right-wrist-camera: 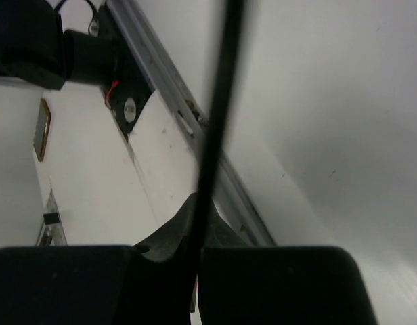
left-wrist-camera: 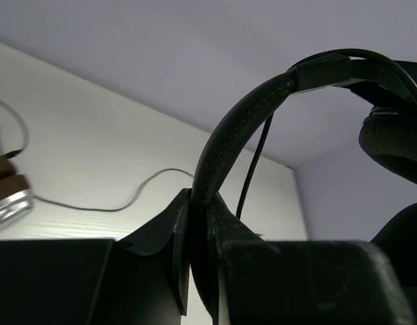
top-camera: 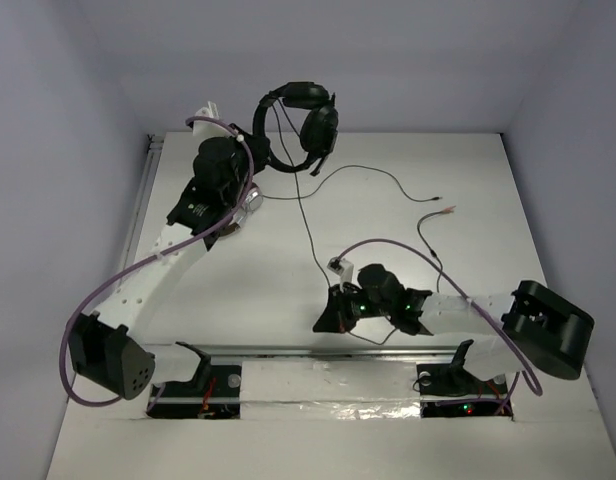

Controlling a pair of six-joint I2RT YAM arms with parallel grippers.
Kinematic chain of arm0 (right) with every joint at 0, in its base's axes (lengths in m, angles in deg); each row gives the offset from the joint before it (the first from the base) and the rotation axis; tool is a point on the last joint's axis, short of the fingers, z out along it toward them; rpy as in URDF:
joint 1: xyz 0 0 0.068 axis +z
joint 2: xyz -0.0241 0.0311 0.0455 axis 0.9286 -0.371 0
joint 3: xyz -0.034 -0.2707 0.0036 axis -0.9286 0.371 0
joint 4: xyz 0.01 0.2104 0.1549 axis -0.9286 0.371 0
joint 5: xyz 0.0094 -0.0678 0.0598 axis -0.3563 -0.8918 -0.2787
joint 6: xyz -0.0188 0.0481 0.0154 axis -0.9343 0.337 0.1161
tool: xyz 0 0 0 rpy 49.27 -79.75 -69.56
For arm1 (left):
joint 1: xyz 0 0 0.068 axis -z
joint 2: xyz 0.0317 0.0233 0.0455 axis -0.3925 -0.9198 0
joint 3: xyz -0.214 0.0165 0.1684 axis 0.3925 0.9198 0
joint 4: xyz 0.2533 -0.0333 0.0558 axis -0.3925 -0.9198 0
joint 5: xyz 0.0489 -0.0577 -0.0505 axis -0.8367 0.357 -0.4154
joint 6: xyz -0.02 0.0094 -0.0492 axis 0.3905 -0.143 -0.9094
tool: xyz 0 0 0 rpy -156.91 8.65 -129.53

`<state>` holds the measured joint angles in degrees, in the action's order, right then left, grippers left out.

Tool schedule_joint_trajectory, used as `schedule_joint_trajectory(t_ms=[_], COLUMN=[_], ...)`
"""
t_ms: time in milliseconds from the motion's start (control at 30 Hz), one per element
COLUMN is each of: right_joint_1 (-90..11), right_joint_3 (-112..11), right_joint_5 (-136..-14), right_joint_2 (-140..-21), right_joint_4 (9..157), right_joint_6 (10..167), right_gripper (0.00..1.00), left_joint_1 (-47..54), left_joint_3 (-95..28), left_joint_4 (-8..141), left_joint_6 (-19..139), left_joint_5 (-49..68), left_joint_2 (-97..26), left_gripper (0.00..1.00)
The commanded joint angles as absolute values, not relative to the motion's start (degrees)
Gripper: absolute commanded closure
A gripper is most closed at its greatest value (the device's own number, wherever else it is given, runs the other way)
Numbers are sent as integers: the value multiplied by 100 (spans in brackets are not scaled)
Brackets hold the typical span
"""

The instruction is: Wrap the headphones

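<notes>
The black headphones (top-camera: 306,118) are held up off the table near the back wall. My left gripper (top-camera: 264,152) is shut on their thin headband (left-wrist-camera: 244,114), with a padded earcup (left-wrist-camera: 397,135) hanging to the right in the left wrist view. Their long dark cable (top-camera: 306,222) runs from the earcups toward the near edge and into my right gripper (top-camera: 328,310). In the right wrist view the cable (right-wrist-camera: 218,101) passes straight between the shut fingers (right-wrist-camera: 168,233). Its far end is hidden.
A second pair of headphones with a brown band and a silver earcup (top-camera: 250,201) lies under the left arm; it also shows in the left wrist view (left-wrist-camera: 9,203). Its thin cable (top-camera: 368,170) curves across the back of the table. A loose cable end with an orange tip (top-camera: 448,212) lies at right. A metal rail (top-camera: 288,350) runs along the near edge.
</notes>
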<state>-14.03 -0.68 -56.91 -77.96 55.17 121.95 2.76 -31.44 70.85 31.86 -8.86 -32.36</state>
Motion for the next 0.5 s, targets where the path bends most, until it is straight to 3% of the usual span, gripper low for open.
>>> schedule_joint_trajectory(t_ms=[0, 267, 467], right_joint_1=[-996, -679, -679], right_joint_3=[-445, -1894, -3002], right_joint_5=[-6310, -7145, -7743], right_joint_2=[-7359, -5866, -5617], right_joint_4=[6663, 9593, 11052], right_joint_6=[12264, 11684, 11210], right_gripper=[100, 100, 100], left_joint_1=[255, 606, 1124], left_joint_3=[-3281, -2939, -2683], left_joint_4=[7231, 6001, 5157], left_joint_6=[3400, 4112, 4455], left_joint_5=[-1966, -2950, -3293], left_joint_2=[-3323, -3358, -3761], left_gripper=[100, 100, 100])
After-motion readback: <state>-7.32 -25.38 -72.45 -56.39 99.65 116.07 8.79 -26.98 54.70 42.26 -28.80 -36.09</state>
